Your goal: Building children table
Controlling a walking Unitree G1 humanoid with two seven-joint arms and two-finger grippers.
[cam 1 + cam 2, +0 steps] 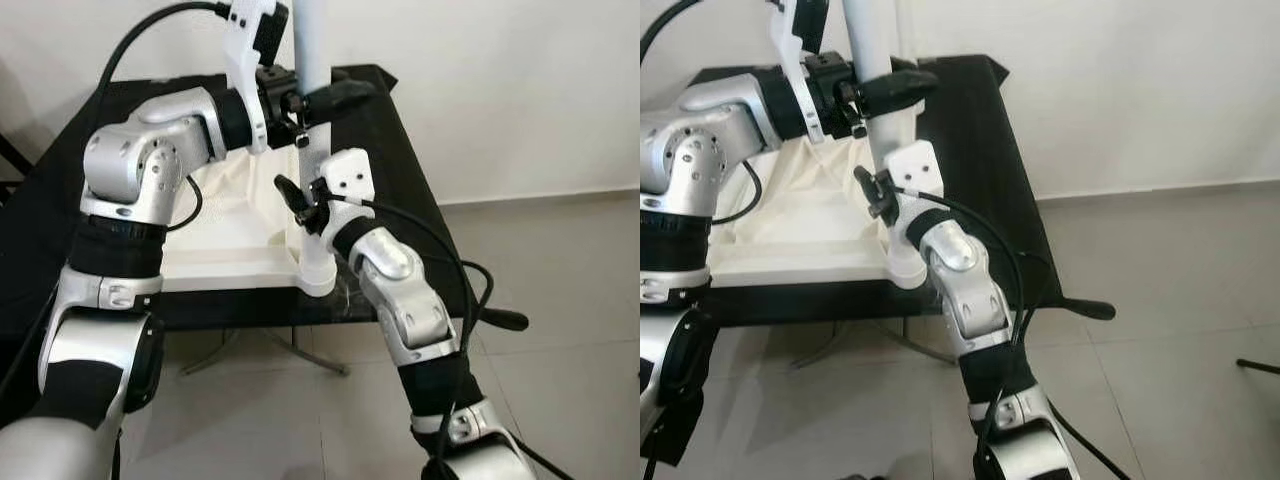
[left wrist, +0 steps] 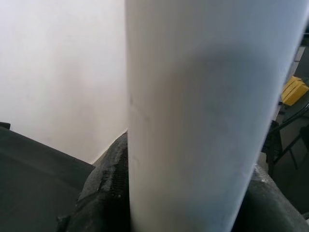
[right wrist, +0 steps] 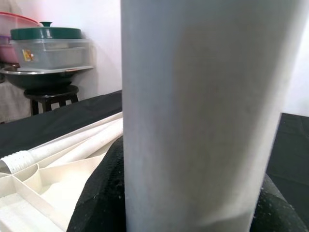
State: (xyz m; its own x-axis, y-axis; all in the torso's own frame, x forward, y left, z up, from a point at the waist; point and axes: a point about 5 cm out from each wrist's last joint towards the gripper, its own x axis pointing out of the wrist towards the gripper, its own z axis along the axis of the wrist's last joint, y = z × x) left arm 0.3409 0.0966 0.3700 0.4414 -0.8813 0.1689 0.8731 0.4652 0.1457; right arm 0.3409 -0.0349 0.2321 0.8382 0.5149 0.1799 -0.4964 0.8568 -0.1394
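Table leg: a white cylindrical table leg was seen standing upright at the near right corner of the overturned white children's table top, its foot seated in a round socket at that corner.
Children's table top: it was laid upside down on the black tabletop, its ribbed underside facing up; the corner with the socket was placed close to the near edge of the black tabletop.
Left pincer: the left pincer was held high on the leg, its black fingers clamped on the white tube from both sides, as shown close up in the left wrist view.
Right pincer: the right pincer was set lower on the same leg, just above the socket, with its black fingers closed around the tube on either side.
Spare legs: in the right wrist view, further white legs were seen lying flat on the underside of the table top, one with a threaded end.
Background: a clear lidded container with a green lid was seen on a dark stool beyond the black tabletop, against a pale wall.
Floor: light grey tiles were visible under and beside the black tabletop.
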